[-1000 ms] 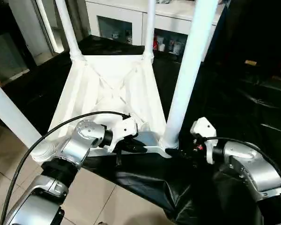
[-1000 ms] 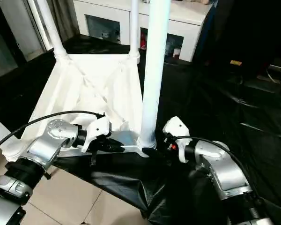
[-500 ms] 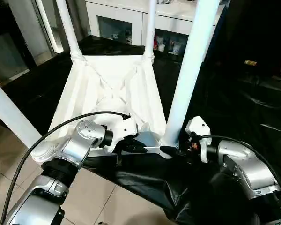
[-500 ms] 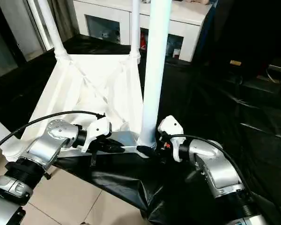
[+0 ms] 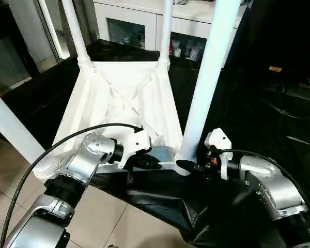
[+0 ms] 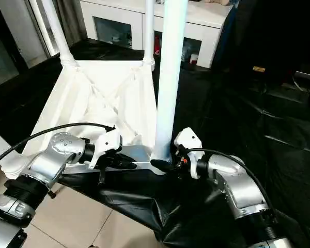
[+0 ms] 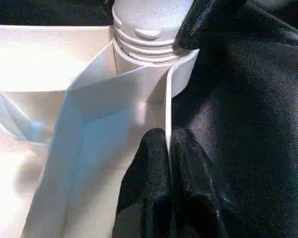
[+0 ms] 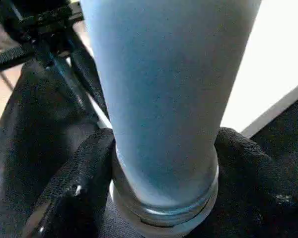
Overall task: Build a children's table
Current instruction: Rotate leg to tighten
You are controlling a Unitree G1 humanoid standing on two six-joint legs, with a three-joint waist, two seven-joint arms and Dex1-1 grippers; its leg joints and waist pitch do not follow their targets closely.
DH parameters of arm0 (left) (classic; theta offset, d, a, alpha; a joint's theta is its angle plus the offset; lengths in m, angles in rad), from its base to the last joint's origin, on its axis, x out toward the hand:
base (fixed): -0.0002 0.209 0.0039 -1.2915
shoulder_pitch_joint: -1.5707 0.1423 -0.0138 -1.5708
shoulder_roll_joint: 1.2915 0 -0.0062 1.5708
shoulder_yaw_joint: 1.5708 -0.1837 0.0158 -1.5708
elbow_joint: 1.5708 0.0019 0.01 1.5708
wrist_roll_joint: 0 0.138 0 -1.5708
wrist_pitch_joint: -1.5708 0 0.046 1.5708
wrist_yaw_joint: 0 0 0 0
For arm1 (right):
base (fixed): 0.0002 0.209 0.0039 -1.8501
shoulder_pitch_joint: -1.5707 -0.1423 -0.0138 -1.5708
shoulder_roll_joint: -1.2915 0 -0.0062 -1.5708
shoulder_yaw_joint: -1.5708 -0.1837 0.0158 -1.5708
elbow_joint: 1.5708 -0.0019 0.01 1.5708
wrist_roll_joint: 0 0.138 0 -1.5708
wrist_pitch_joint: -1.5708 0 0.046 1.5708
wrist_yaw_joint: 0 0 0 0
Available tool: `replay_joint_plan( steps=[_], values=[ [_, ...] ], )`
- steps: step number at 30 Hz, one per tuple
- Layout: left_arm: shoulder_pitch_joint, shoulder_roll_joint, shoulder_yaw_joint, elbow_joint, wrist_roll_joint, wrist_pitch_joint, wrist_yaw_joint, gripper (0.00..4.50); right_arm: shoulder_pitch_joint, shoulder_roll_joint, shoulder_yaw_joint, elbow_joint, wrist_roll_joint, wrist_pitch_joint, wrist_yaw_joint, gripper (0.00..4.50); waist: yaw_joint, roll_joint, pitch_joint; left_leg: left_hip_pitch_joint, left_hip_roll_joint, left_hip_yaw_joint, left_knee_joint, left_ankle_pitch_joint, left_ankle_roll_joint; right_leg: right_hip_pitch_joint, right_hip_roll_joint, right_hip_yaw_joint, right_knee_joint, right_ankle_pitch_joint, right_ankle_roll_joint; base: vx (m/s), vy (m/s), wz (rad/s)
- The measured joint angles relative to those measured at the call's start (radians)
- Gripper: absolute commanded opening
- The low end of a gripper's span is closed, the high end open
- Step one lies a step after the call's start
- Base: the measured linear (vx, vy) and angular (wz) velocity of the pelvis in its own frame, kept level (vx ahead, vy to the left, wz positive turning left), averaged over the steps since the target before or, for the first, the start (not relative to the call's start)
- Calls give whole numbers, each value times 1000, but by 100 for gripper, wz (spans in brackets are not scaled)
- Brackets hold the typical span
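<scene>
1. The children's table (image 5: 125, 103), a white ribbed rectangular plastic top lying underside up on a black plastic sheet (image 5: 258, 113), shows in the left eye view with white tubular legs standing in its corner sockets. The left gripper (image 5: 156, 164) sits at the top's near edge. The right gripper (image 5: 188, 166) sits at the base of the near leg (image 5: 206, 77), just beside the left one.
2. In the right eye view, the same near leg rises straight up from between the two grippers; a white cabinet with glass doors (image 6: 119, 26) stands well beyond them.
3. In the left wrist view, the left gripper's two black fingers (image 7: 149, 178) are pressed together, pinching the thin upright rim of the table top. Just past them is the ribbed corner socket, with one black finger of the right gripper against it.
4. In the right wrist view, the right gripper's fingers (image 8: 69, 188) stand apart on either side of the leg's threaded collar, touching it.
</scene>
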Motion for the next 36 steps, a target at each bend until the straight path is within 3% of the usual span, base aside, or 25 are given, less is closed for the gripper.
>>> replay_joint_plan(
  steps=[3,6,7,10,12,15,16,18,20,27,32,36],
  values=[
    [0,-7,6,8,4,6,34,0,4,49,-15,11,-2,3,-73,270,-6,0,0,0,0,0,1,-2,-3,1,0,1,1,1,-1,0,0,0],
    [-39,-73,22,77,41,22,180,0,-15,181,-94,62,-18,27,-307,270,-19,-1,0,2,0,0,2,-1,-5,2,0,1,1,6,-4,0,0,0],
    [-45,-84,20,83,45,27,200,0,-22,187,-98,70,-19,29,-338,270,-22,-1,0,2,0,0,2,0,-5,2,0,1,0,7,-3,0,0,0],
    [-71,-132,20,130,66,28,288,0,-33,237,-120,89,-37,28,-448,270,-22,-1,0,5,0,-1,1,0,-5,4,0,1,0,8,-1,0,0,0],
    [-132,-218,19,227,95,46,416,0,-71,302,-150,145,-89,7,-608,270,-17,-1,0,5,-1,-1,1,3,-6,5,0,2,-1,8,1,0,0,0],
    [-158,-282,17,277,112,56,494,0,-83,306,-154,174,-138,-22,-683,270,-12,4,-3,5,-2,0,1,3,-5,8,-2,3,-4,8,2,0,0,0],
    [-161,-283,17,285,113,55,496,0,-83,307,-153,178,-142,-29,-684,270,-11,6,-4,7,-2,0,1,3,-5,9,-2,3,-4,8,2,0,0,0],
    [-166,-284,14,296,114,52,497,0,-82,308,-153,187,-142,-43,-684,325,-8,6,-4,9,-2,0,0,3,-5,11,-2,2,-4,7,4,0,0,0],
    [-167,-279,10,297,116,45,498,0,-78,308,-152,187,-145,-53,-670,341,-8,6,-4,9,-1,-1,-1,3,-5,12,-2,1,-4,7,4,0,0,0],
    [-162,-217,18,291,111,11,433,0,-66,237,-111,127,-109,-66,-471,402,-29,1,-2,7,-1,-2,-5,3,-5,9,0,0,-4,7,5,0,0,0],
    [-119,-147,15,223,87,-33,295,0,-62,102,-67,52,-76,-56,-268,406,-25,1,-1,5,-1,-2,-8,3,-5,5,0,0,-4,8,4,0,0,0],
    [-63,-73,-4,120,39,-51,101,0,-50,20,-39,-4,-34,-32,-101,406,-11,2,-2,-1,0,-2,-8,3,-5,0,0,-1,-4,8,1,0,0,0]
  ],
)
